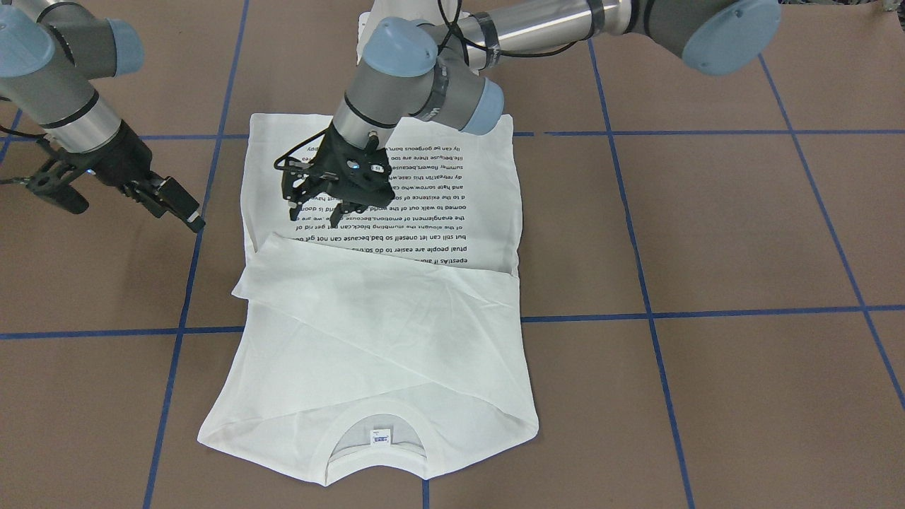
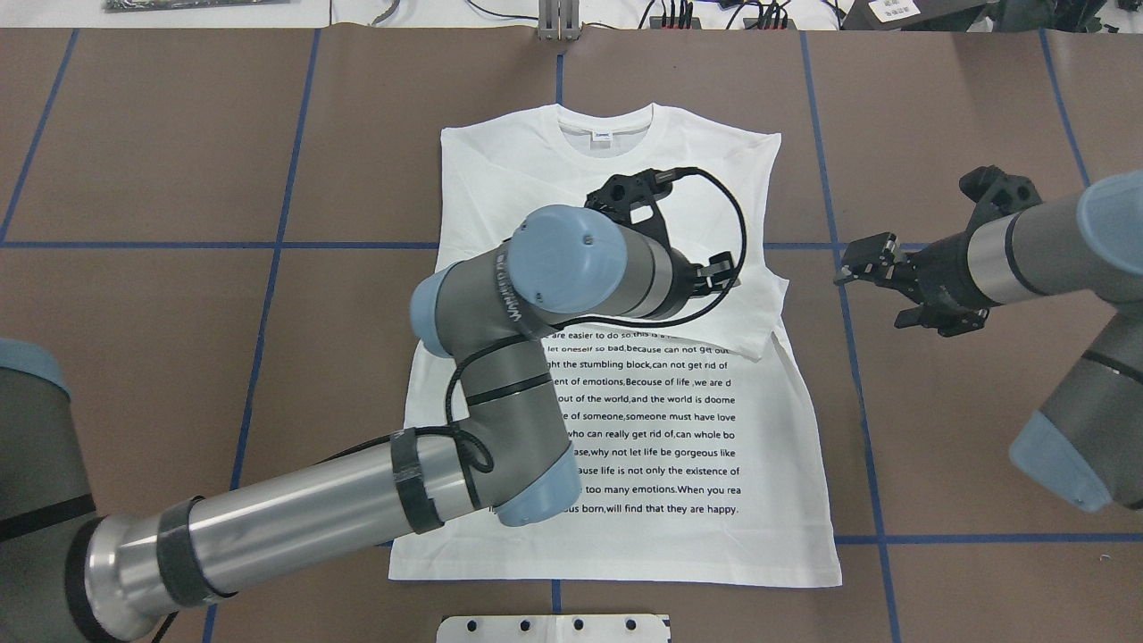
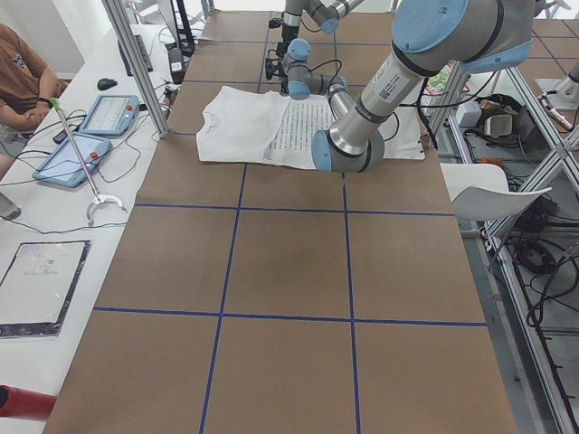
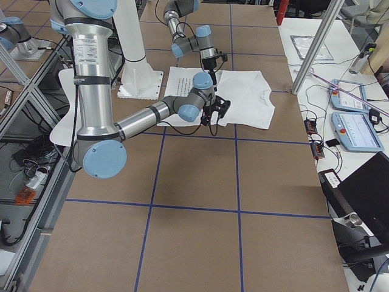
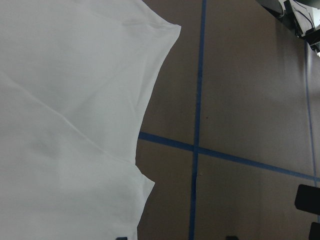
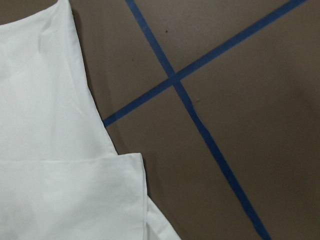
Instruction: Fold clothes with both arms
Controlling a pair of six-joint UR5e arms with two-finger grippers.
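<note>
White T-shirt [image 1: 368,339] lies flat mid-table [image 1: 707,396], printed side up, collar at the far end from the robot, sleeves folded across the chest. You'll see the left gripper [image 1: 316,214] poised over the printed lines, jaws spread, empty. The right gripper [image 1: 177,208] hangs above bare table beside the shirt's right edge, jaws parted, holding nothing.

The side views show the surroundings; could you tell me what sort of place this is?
Probably a robotics lab: robot arms over a tape-gridded table, control tablets on a side bench, aluminium framing with loose cables.
</note>
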